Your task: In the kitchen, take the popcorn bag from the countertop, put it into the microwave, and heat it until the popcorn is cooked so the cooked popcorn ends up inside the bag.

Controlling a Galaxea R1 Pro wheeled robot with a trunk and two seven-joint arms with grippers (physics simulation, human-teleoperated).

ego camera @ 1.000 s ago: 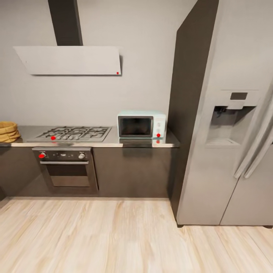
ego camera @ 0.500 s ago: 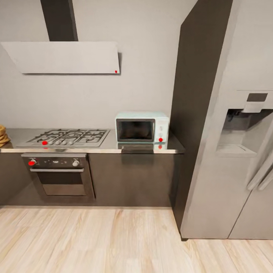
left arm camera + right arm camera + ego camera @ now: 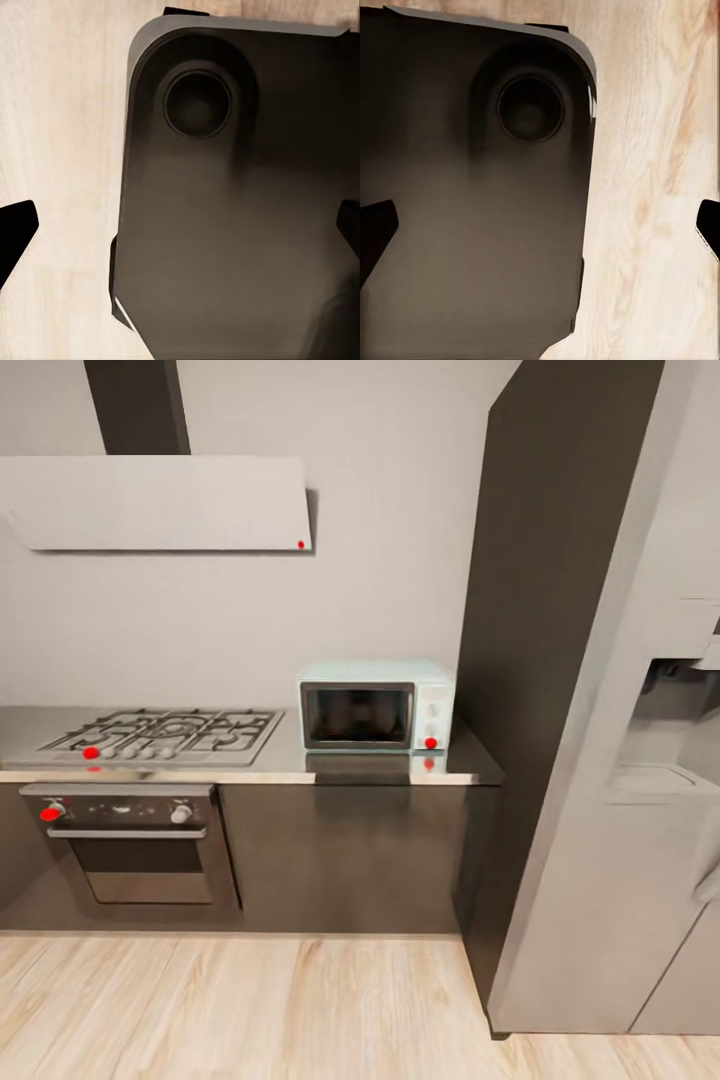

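The pale mint-blue microwave (image 3: 375, 705) stands with its dark glass door closed on the right end of the grey countertop (image 3: 290, 760), a red light low on its side panel. The popcorn bag and the popcorn are out of view. In the left wrist view my left gripper (image 3: 184, 229) hangs open over my dark base and the wooden floor, its fingertips (image 3: 19, 232) far apart with nothing between them. My right gripper (image 3: 544, 225) is open in the same way, its fingertips (image 3: 376, 229) at the picture's sides.
A gas hob (image 3: 165, 735) lies left of the microwave, above a built-in oven (image 3: 130, 840) and under a white hood (image 3: 160, 503). A dark tall panel (image 3: 540, 610) and a grey fridge (image 3: 620, 710) close off the right. Light wooden floor (image 3: 250, 1010) lies before the cabinets.
The whole head view has shifted: the camera has come closer to the counter. The tan basket at the far left has slid out of the picture.
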